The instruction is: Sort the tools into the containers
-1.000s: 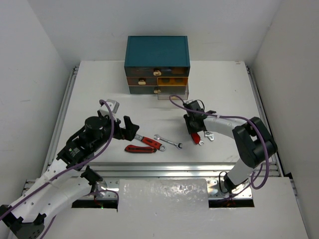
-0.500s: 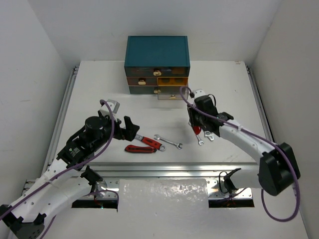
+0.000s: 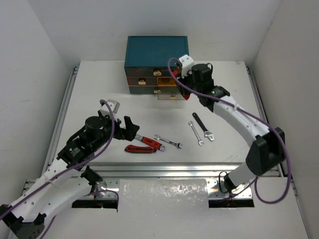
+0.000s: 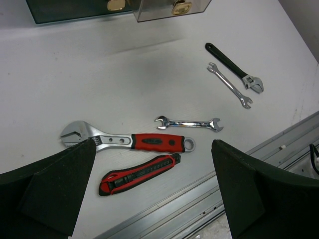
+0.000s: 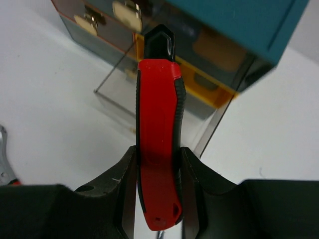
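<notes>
My right gripper [image 5: 158,155] is shut on a red and black utility knife [image 5: 157,104]. It holds the knife in the air, tip towards the teal chest [image 3: 157,50], above the pulled-out clear lower drawer [image 5: 122,102] and beside the orange drawer [image 5: 212,82]. In the top view this gripper [image 3: 184,82] is at the chest's right front. My left gripper [image 4: 153,191] is open and empty, high above the table near a red-handled adjustable wrench [image 4: 149,142] and a second red and black knife [image 4: 139,174]. It also shows in the top view [image 3: 130,128].
A silver spanner [image 4: 188,123] lies right of the wrench. Another silver spanner [image 4: 229,85] and a black-handled adjustable wrench [image 4: 232,67] lie farther right. The chest's left drawers [image 3: 141,79] are closed. A metal rail [image 3: 164,172] runs along the near edge.
My right arm lifted the red and black knife from beside the spanners and carried it back to the chest's open drawers. The left arm has not moved.
</notes>
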### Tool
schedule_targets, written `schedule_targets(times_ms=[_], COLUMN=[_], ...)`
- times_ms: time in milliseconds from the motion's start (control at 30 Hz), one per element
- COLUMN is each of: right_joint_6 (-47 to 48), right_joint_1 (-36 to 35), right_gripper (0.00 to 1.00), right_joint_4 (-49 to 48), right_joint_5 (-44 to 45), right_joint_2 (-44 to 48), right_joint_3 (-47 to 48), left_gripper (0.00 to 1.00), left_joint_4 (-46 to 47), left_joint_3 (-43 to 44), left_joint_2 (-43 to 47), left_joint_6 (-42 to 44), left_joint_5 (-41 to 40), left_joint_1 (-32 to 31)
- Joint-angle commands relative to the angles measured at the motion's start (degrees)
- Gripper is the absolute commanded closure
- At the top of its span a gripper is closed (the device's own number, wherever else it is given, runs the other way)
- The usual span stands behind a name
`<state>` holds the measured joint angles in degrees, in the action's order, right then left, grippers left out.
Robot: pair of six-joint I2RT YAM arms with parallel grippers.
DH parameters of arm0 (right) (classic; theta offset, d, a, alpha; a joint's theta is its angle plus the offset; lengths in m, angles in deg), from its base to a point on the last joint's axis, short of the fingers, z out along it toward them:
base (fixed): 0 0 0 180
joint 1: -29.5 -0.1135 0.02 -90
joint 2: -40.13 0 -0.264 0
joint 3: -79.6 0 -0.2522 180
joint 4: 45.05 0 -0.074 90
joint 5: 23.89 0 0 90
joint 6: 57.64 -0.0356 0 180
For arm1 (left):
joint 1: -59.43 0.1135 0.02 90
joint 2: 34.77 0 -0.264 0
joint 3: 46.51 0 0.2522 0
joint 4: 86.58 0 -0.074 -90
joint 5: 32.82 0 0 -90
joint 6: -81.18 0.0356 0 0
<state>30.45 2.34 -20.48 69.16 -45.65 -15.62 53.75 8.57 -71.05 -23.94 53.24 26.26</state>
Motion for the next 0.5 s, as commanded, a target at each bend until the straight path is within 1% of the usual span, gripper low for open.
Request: schedule_targets(times_ms=[0, 33, 67, 200, 267, 367, 400, 433, 467], right_joint_6=[8.67, 10.25, 10.70, 10.97, 10.44, 10.17, 10.17, 10.26, 10.35], right_joint_1=[1.23, 1.66, 2.02, 3.69, 4.57, 4.75, 4.75, 4.83, 4.83], right_gripper=[0.84, 0.84, 0.84, 0.82, 0.78, 0.70, 0.64, 0.54, 0.46], right_joint_4=[-4.05, -3.17, -3.16, -5.18, -5.53, -4.13, -4.22, -5.26, -5.97], right_joint_5=[-4.72, -4.81, -6.03, -8.66, -10.42, -10.43, -10.17, -9.82, -9.47], right_joint_2=[-5.79, -7.63, -10.96, -16.87, -19.50, -21.36, -21.36, -21.01, -20.57], right_joint_3=[9.81, 14.19, 15.97, 20.38, 22.22, 23.55, 23.20, 21.54, 20.48], left_gripper=[0.00, 0.00, 0.00, 0.00, 0.00, 0.00, 0.00, 0.00, 0.00], left_joint_4=[2.44, 2.44, 2.44, 2.53, 2.53, 2.62, 2.53, 2.53, 2.62], left_joint_3=[0.08, 0.08, 0.08, 0.08, 0.08, 0.08, 0.08, 0.08, 0.08], left_joint_2=[0.50, 0.50, 0.41, 0.15, 0.06, -0.11, -0.12, -0.12, -0.20], left_joint_6=[0.00, 0.00, 0.00, 0.08, 0.17, 0.17, 0.17, 0.17, 0.17], left_joint_5=[-0.19, -0.10, -0.01, 0.43, 0.60, 0.69, 0.69, 0.61, 0.69], left_joint_1=[0.65, 0.65, 0.65, 0.65, 0.65, 0.65, 0.65, 0.65, 0.65])
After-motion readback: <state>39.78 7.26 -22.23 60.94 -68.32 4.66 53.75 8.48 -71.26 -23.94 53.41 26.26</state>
